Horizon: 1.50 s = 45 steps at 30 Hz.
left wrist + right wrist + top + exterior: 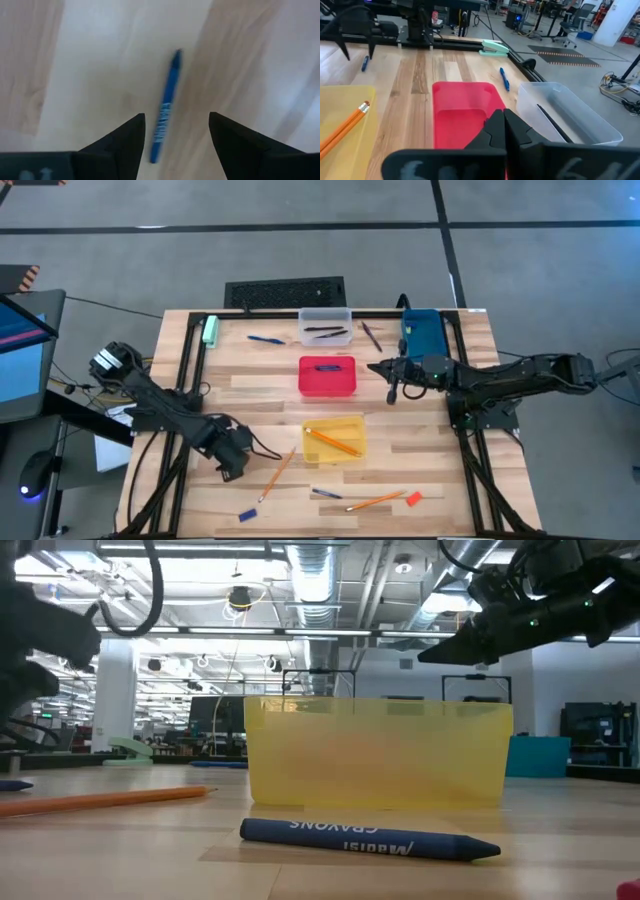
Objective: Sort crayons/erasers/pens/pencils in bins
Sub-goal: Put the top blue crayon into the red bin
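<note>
Left gripper [176, 132] fingers spread wide above a blue crayon [165, 110] lying on the table [420, 470]; right gripper [504, 122] fingers closed, empty.

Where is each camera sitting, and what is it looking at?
High view: above the table, looking straight down at the bins and both arms, left gripper and right gripper.
Low view: at tabletop height, facing the yellow bin, with a blue crayon in front; arms hang from above.
Left wrist view: looks down past its open jaws at another blue crayon on the wood.
Right wrist view: looks past its shut jaws over the red bin and clear bin.
Shared: high, low and right wrist views all show the yellow bin.
</note>
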Tool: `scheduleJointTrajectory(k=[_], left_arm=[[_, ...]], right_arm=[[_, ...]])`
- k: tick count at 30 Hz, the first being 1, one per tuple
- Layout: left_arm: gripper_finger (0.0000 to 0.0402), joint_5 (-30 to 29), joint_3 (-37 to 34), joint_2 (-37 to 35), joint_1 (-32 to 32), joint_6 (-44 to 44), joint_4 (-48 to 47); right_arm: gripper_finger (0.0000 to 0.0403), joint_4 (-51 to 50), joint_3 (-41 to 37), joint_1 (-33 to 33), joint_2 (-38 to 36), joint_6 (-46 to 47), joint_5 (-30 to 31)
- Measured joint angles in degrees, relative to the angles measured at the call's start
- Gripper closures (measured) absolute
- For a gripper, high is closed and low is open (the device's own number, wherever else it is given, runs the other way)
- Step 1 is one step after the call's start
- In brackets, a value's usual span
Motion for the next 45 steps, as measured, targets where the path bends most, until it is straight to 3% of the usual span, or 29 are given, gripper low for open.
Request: scheduleJointTrajectory(k=[11, 19, 33, 45], left_arm=[[0.0189, -0.3, -1.6, -0.2, 3.2, 9.3, 0.8], [0.0193, 1.2, -5.5, -0.6, 3.8, 8.2, 7.6], [0.0315, -1.0, -5.7, -0.3, 4.1, 14.4, 4.6], [0.0374, 3.4, -5.2, -0.2, 10.4, 20.4, 3.1]], right_arm=[[0.0400, 0.0, 0.0, 0.0, 0.0, 0.2, 0.0], [0.0400, -1.0, 0.0, 0.0, 0.0, 0.7, 0.0], [0.0401, -2.0, 0.0, 0.1, 0.0, 1.6, 0.0], [0.0399, -1.9, 0.0, 0.1, 0.0, 1.7, 0.0]])
